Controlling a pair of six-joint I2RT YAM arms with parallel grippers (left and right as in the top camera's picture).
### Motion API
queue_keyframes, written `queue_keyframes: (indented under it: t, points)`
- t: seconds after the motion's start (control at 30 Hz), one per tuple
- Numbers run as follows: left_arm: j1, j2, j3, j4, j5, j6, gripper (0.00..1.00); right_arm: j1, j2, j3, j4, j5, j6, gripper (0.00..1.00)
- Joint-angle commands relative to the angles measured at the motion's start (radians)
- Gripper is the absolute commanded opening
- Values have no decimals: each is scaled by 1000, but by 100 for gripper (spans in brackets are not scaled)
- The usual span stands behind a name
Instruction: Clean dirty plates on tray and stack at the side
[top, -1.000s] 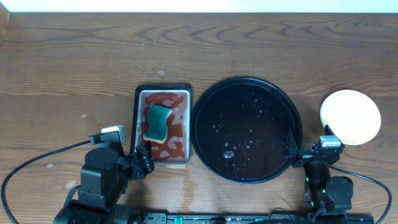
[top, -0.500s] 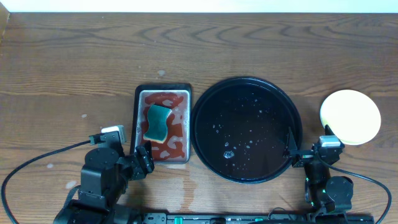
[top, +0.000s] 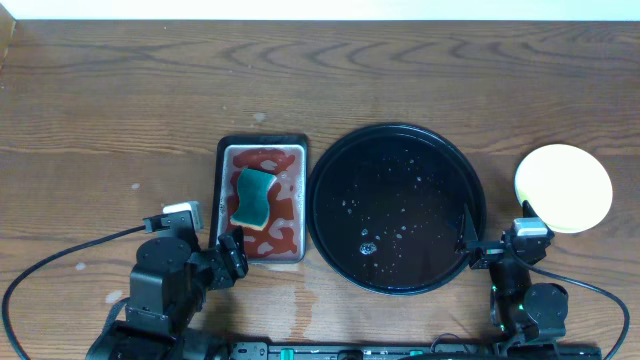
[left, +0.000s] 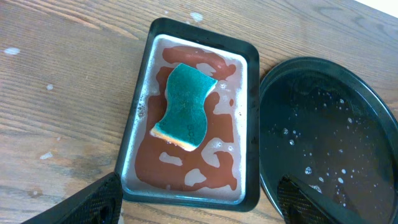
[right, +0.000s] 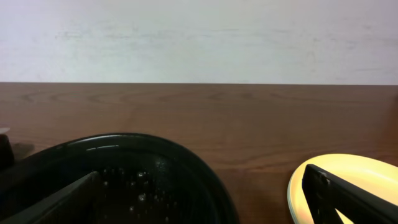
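The round black tray (top: 395, 208) lies mid-table with only water droplets on it; it also shows in the left wrist view (left: 329, 124) and the right wrist view (right: 155, 174). A pale yellow plate (top: 563, 187) sits on the table to the right of the tray, and shows in the right wrist view (right: 329, 171). I cannot tell whether other plates lie under it. My right gripper (top: 497, 224) (right: 205, 208) is open and empty, between the tray's rim and the plate. My left gripper (top: 232, 255) (left: 199, 211) is open and empty at the near end of the small metal tray.
A small rectangular metal tray (top: 227, 180) (left: 140, 124) with red liquid holds a green sponge (top: 253, 196) (left: 185, 106), just left of the black tray. Bare wooden table lies around them, with a pale wall at the far edge.
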Motion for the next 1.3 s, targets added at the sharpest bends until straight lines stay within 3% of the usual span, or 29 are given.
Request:
queue_keyframes:
  t: [0.0, 0.33, 0.57, 0.83, 1.27]
  points:
    - [-3, -4, -6, 0, 2, 5, 80, -11, -8, -1, -5, -8, -14, 99]
    - [32, -81, -20, -47, -15, 47, 80, -11, -8, -1, -5, -8, -14, 99]
    - [148, -264, -200, 59, 0, 49, 80, -11, -8, -1, -5, -8, -14, 99]
    - [238, -477, -451, 359, 126, 159, 80, -11, -8, -1, -5, -8, -14, 99]
    - [246, -477, -714, 1014, 121, 327, 80, -11, -8, -1, -5, -8, -14, 99]
